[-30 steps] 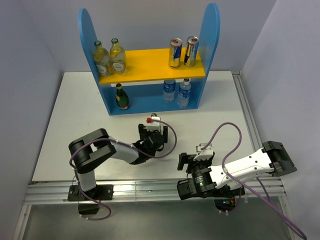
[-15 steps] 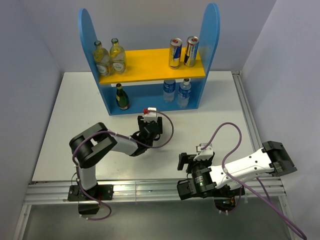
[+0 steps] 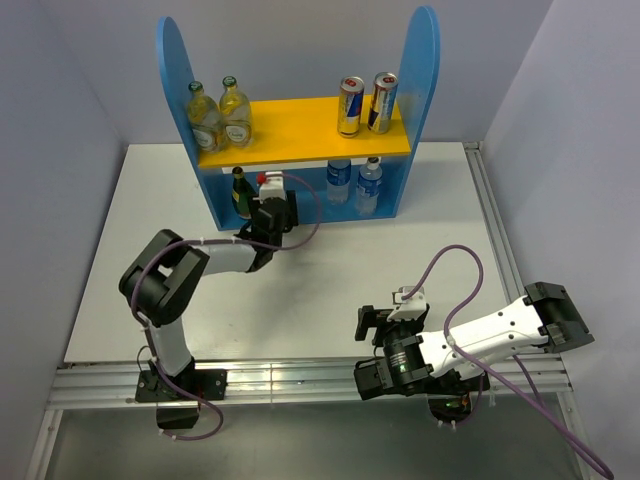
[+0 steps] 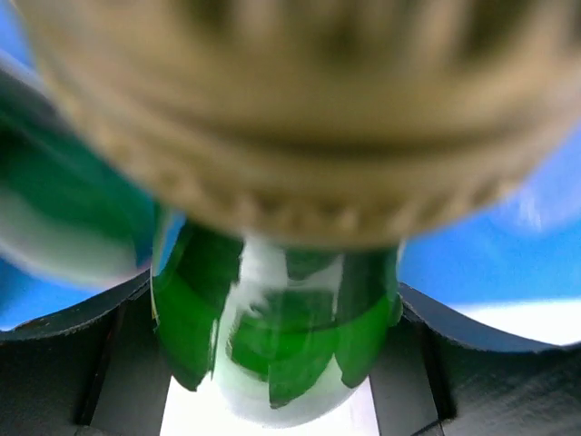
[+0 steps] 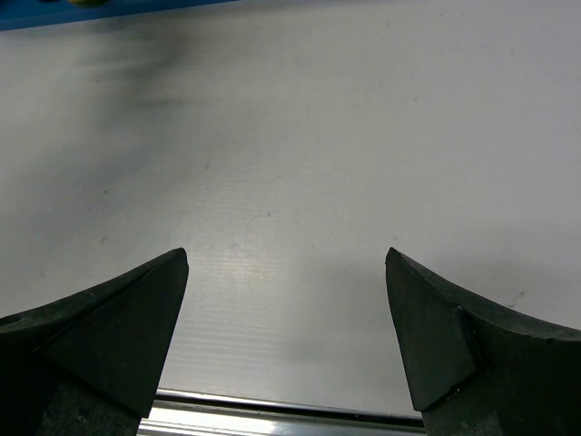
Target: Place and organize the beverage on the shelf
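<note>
White table [image 3: 140, 250] carries everything.

The shelf [image 3: 175, 80] stands straight ahead of the left gripper [image 3: 267, 197], at the far side of the table. It has two blue round-topped side panels, a yellow-orange upper board [image 3: 300, 130] above the gripper, and a blue base level with it.

The left arm is stretched forward, and its gripper tip is at the mouth of the lower compartment, under the front edge of the upper board. The jaws are clamped on a green bottle [image 4: 272, 336]. In the wrist view both black fingers [image 4: 82, 363] press the green glass from either side, and the gold crown cap [image 4: 300, 118] is blurred, close to the lens. From above the bottle is hidden under the gripper, so I cannot tell whether it rests on the base.

The right gripper [image 5: 286, 318] sits well back from the shelf, near the table's front rail. Its jaws are spread wide, with nothing between them and bare table beneath.

Around the left gripper:
- A dark green bottle [image 3: 241, 192] stands upright just to its left, in the lower compartment.
- Two clear water bottles [image 3: 339, 180] stand off to its right in the same compartment, side by side.
- Two pale yellow bottles [image 3: 205, 118] are on the board, above and to the left.
- Two cans [image 3: 350, 105] are on the board, above and to the right.
</note>
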Controlling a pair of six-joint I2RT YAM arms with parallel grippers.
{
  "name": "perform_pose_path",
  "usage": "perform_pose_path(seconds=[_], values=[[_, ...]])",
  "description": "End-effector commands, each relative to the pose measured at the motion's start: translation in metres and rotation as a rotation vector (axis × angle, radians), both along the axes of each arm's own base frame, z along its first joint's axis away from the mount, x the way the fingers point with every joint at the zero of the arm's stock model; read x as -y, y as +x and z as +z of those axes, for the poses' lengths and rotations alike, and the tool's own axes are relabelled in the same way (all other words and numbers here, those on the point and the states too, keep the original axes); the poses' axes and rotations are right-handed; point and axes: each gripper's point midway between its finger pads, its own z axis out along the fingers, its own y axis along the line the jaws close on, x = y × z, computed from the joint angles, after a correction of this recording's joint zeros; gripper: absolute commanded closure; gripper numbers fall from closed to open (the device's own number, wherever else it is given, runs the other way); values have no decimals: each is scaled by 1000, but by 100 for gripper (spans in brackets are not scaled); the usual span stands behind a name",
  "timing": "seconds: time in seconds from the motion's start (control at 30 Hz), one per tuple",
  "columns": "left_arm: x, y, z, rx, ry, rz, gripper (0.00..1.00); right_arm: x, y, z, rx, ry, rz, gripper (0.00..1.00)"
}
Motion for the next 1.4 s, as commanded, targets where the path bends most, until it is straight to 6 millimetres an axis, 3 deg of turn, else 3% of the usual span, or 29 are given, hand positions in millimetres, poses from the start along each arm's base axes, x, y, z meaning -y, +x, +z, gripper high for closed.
perform_pose_path(seconds=[0.0, 0.07, 0.1, 0.13, 0.2, 0.23, 0.43, 0.53, 0.67, 0.73, 0.77, 0.8, 0.83, 1.17, 1.37], values=[[11, 41, 62, 163, -112, -10, 100, 5, 6, 13, 43, 147, -51, 4], [2, 57, 64, 170, -115, 13, 100, 5, 6, 13, 43, 147, -52, 4], [2, 63, 51, 144, -96, 5, 100, 5, 6, 13, 43, 147, -51, 4], [-2, 73, 56, 154, -99, 22, 100, 6, 6, 13, 43, 150, -52, 4], [-4, 82, 38, 114, -81, 26, 100, 6, 7, 13, 42, 155, -52, 4], [-8, 91, 41, 119, -87, 37, 100, 7, 7, 13, 42, 156, -53, 4], [-18, 99, 24, 87, -74, 60, 94, 8, 7, 13, 41, 162, -54, 4], [-22, 97, 21, 84, -74, 67, 80, 7, 7, 13, 42, 162, -54, 4], [-23, 92, 19, 76, -72, 60, 37, 7, 7, 13, 44, 160, -51, 4], [-24, 87, 18, 74, -81, 50, 26, 7, 7, 13, 44, 161, -53, 4], [-23, 85, 19, 76, -85, 44, 12, 7, 7, 13, 44, 160, -53, 4], [-24, 83, 21, 75, -90, 39, 4, 7, 7, 13, 44, 161, -53, 4], [-23, 81, 21, 71, -91, 34, 1, 6, 7, 14, 44, 160, -51, 4], [-16, 58, 35, 76, -88, 27, 1, 4, 6, 13, 46, 142, -51, 4], [-18, 31, 44, 83, -97, 63, 1, 1, 5, 13, 47, 125, -49, 4]])
